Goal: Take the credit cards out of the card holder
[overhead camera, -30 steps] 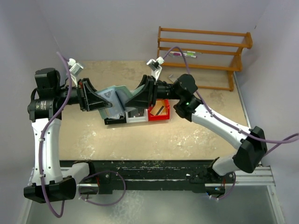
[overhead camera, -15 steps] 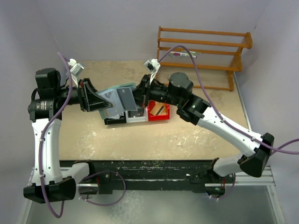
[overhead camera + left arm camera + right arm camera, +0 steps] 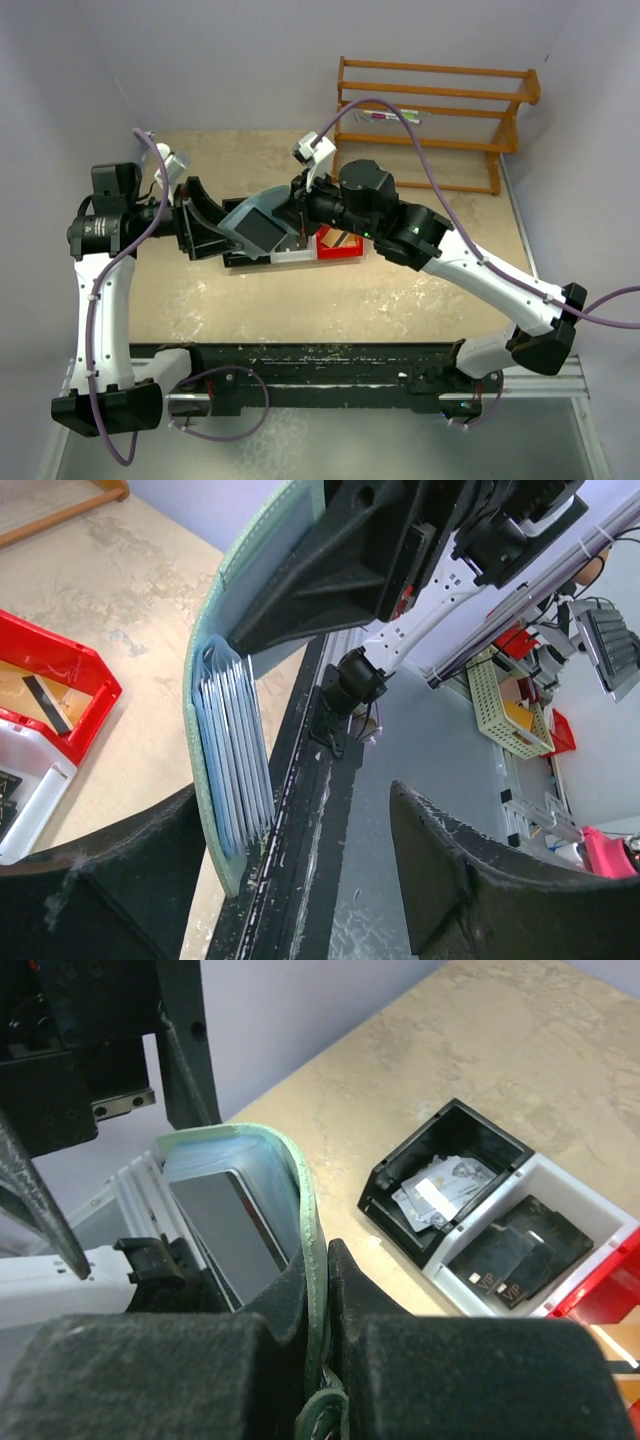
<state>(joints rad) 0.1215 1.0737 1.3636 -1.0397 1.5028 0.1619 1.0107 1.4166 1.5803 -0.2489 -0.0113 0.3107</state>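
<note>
The grey-green card holder hangs in the air over the bins, between the two grippers. My right gripper is shut on its green flap. Inside it, a dark grey card sits in a clear sleeve. The left wrist view shows the card holder edge-on, with a stack of clear plastic sleeves in it. My left gripper stands wide open, its left finger beside the holder's lower edge and not clamping it.
Three small bins stand in a row under the holder. The black one holds grey cards, the white one holds black cards, and the red one is to the right. A wooden rack stands at the back right.
My left gripper has opened and let go of the card holder. My right gripper has shut on the holder's flap, and the holder now tilts toward the right arm.
</note>
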